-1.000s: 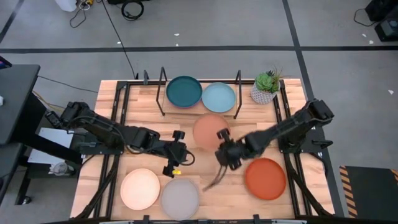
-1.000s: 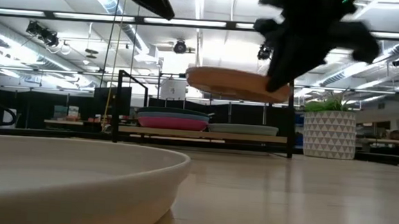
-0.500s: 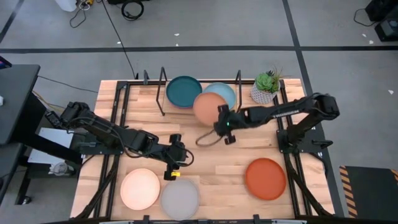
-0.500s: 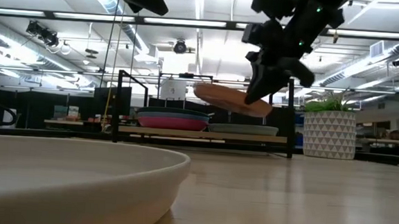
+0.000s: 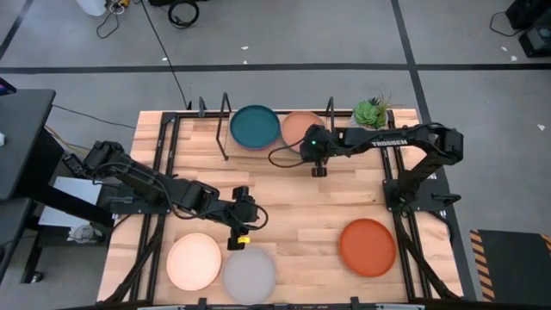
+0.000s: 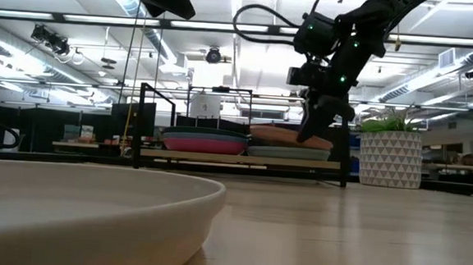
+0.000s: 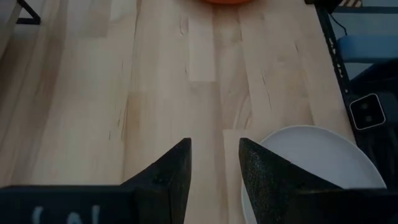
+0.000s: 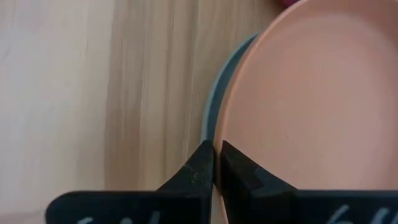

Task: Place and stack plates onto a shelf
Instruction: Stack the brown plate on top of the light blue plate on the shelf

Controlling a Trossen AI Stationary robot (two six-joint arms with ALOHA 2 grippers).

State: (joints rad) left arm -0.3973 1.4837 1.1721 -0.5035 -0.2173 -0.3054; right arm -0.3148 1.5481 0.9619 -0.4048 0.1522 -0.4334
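My right gripper (image 5: 315, 155) is shut on the peach plate (image 5: 301, 127) over the shelf (image 5: 225, 99). That plate sits on or just above the light blue plate (image 6: 289, 153), slightly tilted. The dark teal plate (image 5: 255, 127) tops the stack beside it, above the blue plate (image 6: 205, 135) and the magenta plate (image 6: 204, 145). My left gripper (image 5: 238, 234) hovers open over the table by the grey plate (image 5: 250, 274), touching nothing. The cream plate (image 5: 194, 261) and the orange-red plate (image 5: 368, 247) lie flat on the table. My right gripper pinches the peach plate's near rim (image 8: 231, 140) between its two fingers, one on the inner face and one outside the rim. The fingers (image 6: 312, 127) slant down from the table's right side. Whether the plate bears on the light blue plate's rim (image 8: 211, 106), I cannot tell.
A small potted plant (image 5: 368, 116) stands at the shelf's right end, close to my right arm. Black uprights (image 5: 330, 129) rise at the shelf's sides. Bare wood lies across the middle of the table (image 5: 293, 207).
My right gripper has carried the peach plate from mid-table toward the far edge and lowered it from well above the shelf down over the light blue plate. My left gripper has drifted a little toward the near edge, toward the grey plate.
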